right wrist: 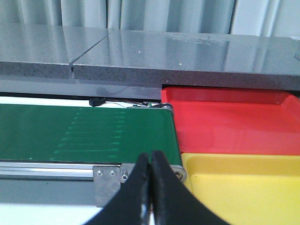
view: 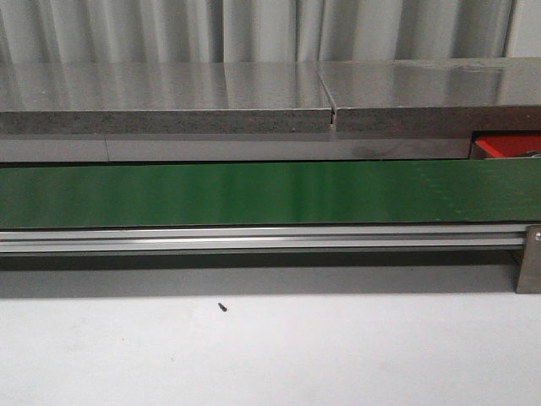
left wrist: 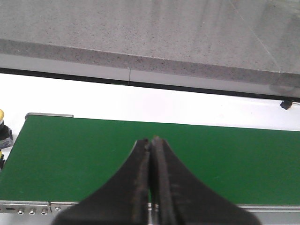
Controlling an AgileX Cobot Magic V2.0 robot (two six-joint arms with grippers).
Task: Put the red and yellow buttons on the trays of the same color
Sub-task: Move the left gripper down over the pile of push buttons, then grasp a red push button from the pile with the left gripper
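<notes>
From the front, the long green belt (view: 254,193) lay bare, with no buttons on it; only a corner of the red tray (view: 505,145) showed, and no arm was seen.

At the left wrist, the left pincer (left wrist: 151,143) was shut tight, holding nothing; the belt sat well below its tips; something yellow (left wrist: 1,115) peeked far off to one side, too cut off to name.

At the right wrist, the right pincer (right wrist: 150,156) was shut and empty too; the red tray (right wrist: 229,119) and yellow tray (right wrist: 239,185) sat near it, past the belt's end.

A closed pincer might knock a button away; a late grab might let it ride off the belt.
</notes>
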